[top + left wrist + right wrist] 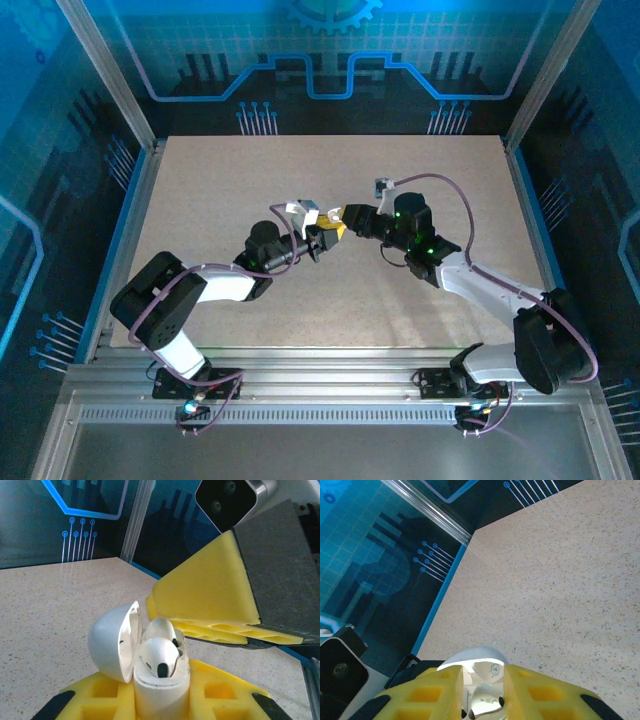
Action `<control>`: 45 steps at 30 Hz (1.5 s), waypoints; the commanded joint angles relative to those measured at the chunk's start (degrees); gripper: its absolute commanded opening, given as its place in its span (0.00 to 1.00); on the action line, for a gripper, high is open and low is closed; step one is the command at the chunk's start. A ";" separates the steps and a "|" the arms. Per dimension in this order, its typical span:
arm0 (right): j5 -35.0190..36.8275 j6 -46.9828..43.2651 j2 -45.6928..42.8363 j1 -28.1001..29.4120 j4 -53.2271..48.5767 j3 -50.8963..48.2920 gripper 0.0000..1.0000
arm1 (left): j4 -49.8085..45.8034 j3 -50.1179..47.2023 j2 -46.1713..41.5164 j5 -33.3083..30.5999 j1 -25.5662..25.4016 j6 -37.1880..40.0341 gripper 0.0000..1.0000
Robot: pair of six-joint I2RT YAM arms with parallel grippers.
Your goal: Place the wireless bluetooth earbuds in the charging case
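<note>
Both arms meet over the middle of the worktop [420, 190], end effectors tip to tip.

Your left end effector [162, 702] is clamped on the charging case [161, 692]. Its yellow fingers [202, 672] press on either side of the white body, and the case is upright and held clear of the worktop. The lid [111, 641] is hinged open, swung to the left in the left wrist view.

The earbuds [160, 657] sit in the case. One is in the near well, rounded white back up and dark tip facing the camera. The second is right behind it in the far well. Both look low in their wells, but you can't confirm from these angles that they're fully down.

Your right end effector [170, 612] is just behind and above the case, with its yellow tips right beside the far earbud. Whether they touch or leave a sliver of gap, can't tell.

In the right wrist view its fingers [530, 677] stand apart with a narrow gap. The open lid and the glossy case interior show through that gap, and nothing is visibly pinched between them.
</note>
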 commanded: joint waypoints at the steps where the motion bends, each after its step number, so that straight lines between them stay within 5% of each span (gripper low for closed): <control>1: 0.46 -0.98 -0.73 -0.36 -4.55 -1.42 0.31 | 8.00 0.73 -2.81 1.94 -0.07 0.66 0.17; 13: 0.71 -6.57 -12.91 -1.00 -5.21 -4.81 0.42 | 6.98 0.55 -4.19 6.48 -0.08 2.04 0.17; 22: -14.56 -10.04 -23.84 -8.65 -11.27 -6.00 0.74 | 6.70 1.40 -5.92 16.72 -0.04 2.93 0.17; 30: -27.48 -11.11 -19.91 -12.21 -16.47 -0.07 0.74 | 3.97 2.67 -8.12 23.67 -0.26 3.07 0.17; 45: -40.70 -10.05 -14.91 -11.22 -12.08 3.57 0.67 | 0.33 3.45 -9.30 24.03 -0.28 3.80 0.17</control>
